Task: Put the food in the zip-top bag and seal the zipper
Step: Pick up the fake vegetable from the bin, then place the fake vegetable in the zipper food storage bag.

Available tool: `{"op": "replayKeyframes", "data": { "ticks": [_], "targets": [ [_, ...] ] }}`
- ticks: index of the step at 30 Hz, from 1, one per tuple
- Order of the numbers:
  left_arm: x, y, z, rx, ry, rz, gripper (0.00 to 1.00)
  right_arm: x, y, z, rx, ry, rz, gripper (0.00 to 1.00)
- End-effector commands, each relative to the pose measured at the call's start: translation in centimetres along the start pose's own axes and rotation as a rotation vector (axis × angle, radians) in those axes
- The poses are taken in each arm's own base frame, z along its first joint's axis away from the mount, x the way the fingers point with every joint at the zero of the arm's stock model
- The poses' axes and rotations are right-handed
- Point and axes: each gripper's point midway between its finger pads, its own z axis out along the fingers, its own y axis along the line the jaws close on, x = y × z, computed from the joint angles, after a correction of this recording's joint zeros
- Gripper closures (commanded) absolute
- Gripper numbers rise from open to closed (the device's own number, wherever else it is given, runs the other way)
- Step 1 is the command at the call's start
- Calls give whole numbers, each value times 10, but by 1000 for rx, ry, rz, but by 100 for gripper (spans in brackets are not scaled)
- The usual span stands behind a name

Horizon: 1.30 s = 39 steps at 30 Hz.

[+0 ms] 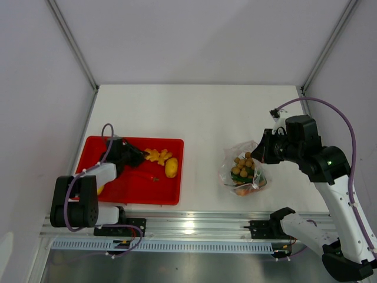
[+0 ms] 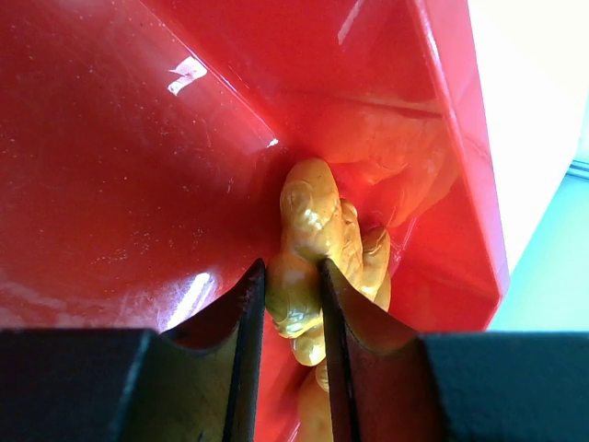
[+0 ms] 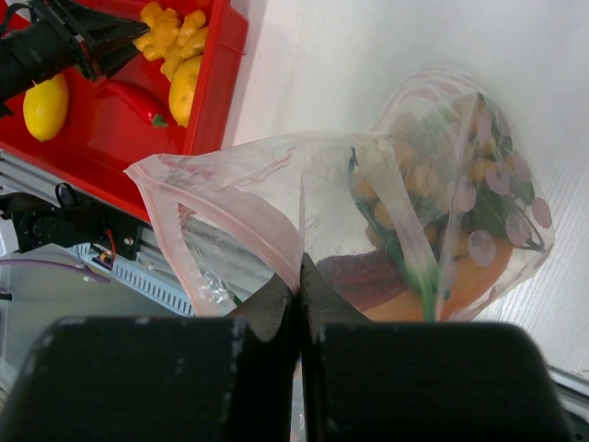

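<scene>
Pinching with my left gripper (image 2: 291, 272), I hold a knobby yellow food (image 2: 313, 216) toward the far side of the red tray (image 2: 138, 166), on the left. My right gripper (image 3: 299, 281) clamps the bag (image 3: 239, 184) at its mouth edge, on the right, with other food (image 3: 433, 175) inside.

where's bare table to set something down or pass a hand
Bare: the strip between red tray and zip-top bag, and the far half of the table. Crowded: tray's right end, left gripper on knobbly yellow food by the potato.
</scene>
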Motion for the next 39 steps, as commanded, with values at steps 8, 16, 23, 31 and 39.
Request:
{"op": "replayKeyframes", "data": {
  "ticks": [8, 16, 23, 31, 39],
  "targets": [
    [0, 1, -17, -31, -10, 73, 100, -9, 3, -1, -10, -40, 0, 100],
    [-10, -38, -89, 90, -135, 220, 99, -15, 4, 2, -13, -43, -4, 100],
    [2, -122, -176, 375, -187, 433, 100, -25, 3, 9, 5, -52, -2, 100],
    [83, -220, -243, 663, 3, 645, 99, -36, 7, 21, 0, -69, 78, 100],
    [148, -275, -253, 764, 150, 785, 100, -44, 18, 11, -9, -93, 88, 100]
  ]
}}
